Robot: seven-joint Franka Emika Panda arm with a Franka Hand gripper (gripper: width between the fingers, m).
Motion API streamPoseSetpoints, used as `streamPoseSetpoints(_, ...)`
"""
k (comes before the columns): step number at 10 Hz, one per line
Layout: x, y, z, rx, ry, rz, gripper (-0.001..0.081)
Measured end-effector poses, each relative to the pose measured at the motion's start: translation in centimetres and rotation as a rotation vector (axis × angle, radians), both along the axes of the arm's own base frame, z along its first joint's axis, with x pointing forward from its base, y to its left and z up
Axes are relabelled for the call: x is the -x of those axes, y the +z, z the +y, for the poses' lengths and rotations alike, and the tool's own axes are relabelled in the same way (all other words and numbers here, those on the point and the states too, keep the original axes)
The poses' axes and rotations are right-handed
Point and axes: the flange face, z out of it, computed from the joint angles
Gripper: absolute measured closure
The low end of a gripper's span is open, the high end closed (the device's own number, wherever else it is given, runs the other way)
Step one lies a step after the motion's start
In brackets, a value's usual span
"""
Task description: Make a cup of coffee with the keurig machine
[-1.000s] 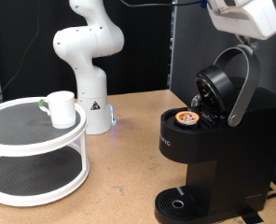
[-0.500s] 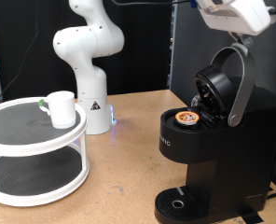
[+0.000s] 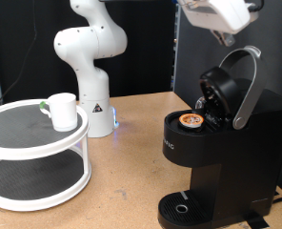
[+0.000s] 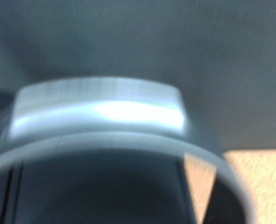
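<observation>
- Coffee-making stands partway set up: the large boxy black keurig machine (image 3: 212, 157) sits at the exterior view's right with its silver-grey lid handle (image 3: 248, 88) swung up, leaving the brew chamber open.
- A small pod with an orange-brown top (image 3: 190, 120) rests in the open chamber, so loading looks done while the lid is not yet closed.
- The robot's white claw (image 3: 217, 13) hovers at the exterior view's top, just above the raised handle and apart from it; I cannot tell how wide its fingers stand, and nothing shows between them.
- The wrist view is filled by the blurred silver-grey curve of that handle (image 4: 99, 110), which suggests the claw is lined up over it.
- The plain white ceramic cup (image 3: 62, 111) stands on the upper tier of a round white two-level stand (image 3: 36, 170) at the exterior view's left, well apart from the machine; the round drip tray (image 3: 182, 207) holds no cup.
- The wooden worktop (image 3: 122, 191) carries both.
</observation>
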Motion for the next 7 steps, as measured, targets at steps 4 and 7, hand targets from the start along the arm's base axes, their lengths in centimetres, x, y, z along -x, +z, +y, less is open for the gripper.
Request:
streamPoseSetpoints(4, 0.3, -3.2, -1.8, 0.1, -0.007, 0.048, 0.0805)
streamPoseSetpoints(7, 0.2, -2.6, -2.3, 0.043, -0.015, 0.026, 0.0805)
